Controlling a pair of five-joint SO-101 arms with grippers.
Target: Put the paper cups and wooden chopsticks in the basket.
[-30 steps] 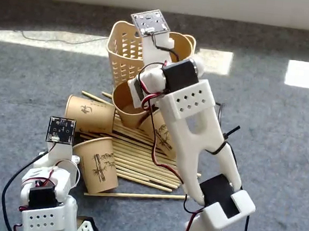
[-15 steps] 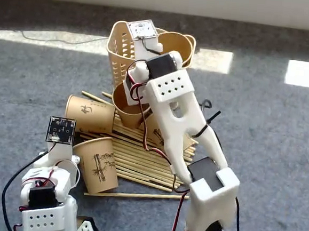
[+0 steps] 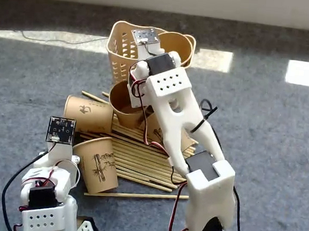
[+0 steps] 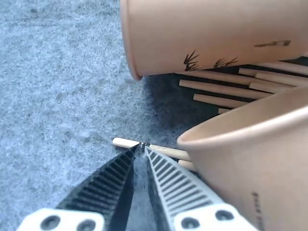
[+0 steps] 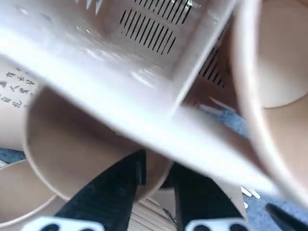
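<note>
My right gripper [image 5: 158, 166], jaws closing on the rim of the tan paper cup [image 5: 72, 134], has dipped down in front of the beige slotted plastic basket [image 5: 144, 33], leaving the cup outside it.

Right arm stretched way out, left arm tucked in

The right arm [image 3: 180, 123] is extended long from the near edge, forearm slanting up and away, wrist pitched down. Its claw [image 5: 158, 169] is closing on the wall of a paper cup [image 5: 72, 139], a finger on each side. The left arm [image 3: 49, 193] sits folded low at the near left, and its claw [image 4: 143, 147] points down with the fingers nearly meeting at the tips.
</note>
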